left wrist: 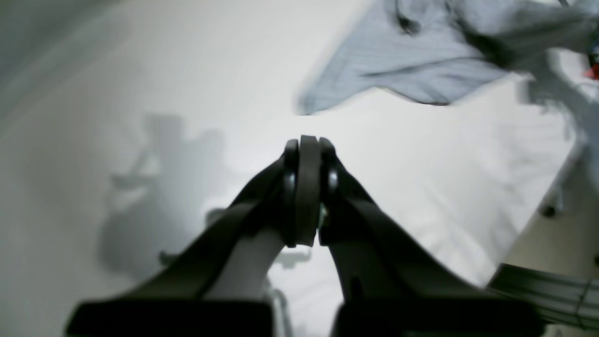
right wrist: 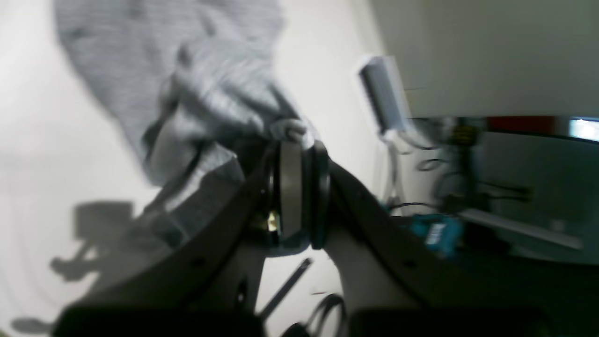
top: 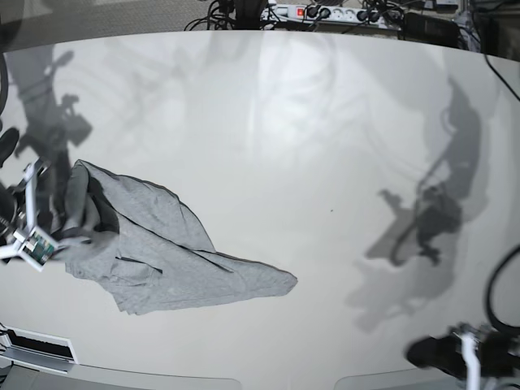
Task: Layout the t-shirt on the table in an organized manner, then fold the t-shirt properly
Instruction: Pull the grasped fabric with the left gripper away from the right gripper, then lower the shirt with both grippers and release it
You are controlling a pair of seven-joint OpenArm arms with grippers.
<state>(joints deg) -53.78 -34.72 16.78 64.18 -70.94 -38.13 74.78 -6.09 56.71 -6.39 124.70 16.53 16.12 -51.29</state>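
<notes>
Barely started: the heather-grey soft cotton t-shirt [top: 162, 256] lies crumpled near the front-left edge of the glossy off-white worktop [top: 284, 122], the right end effector [right wrist: 299, 187] pinching a bunched bit of it, the left end effector [left wrist: 309, 187] closed on nothing, with loads of room to spread it before folding.

Grey t-shirt [top: 162, 256] lies crumpled on the left part of the glossy tabletop [top: 309, 130], one corner trailing toward centre, arm shadows on the right, a power strip [top: 325, 12] beyond the far edge.
</notes>
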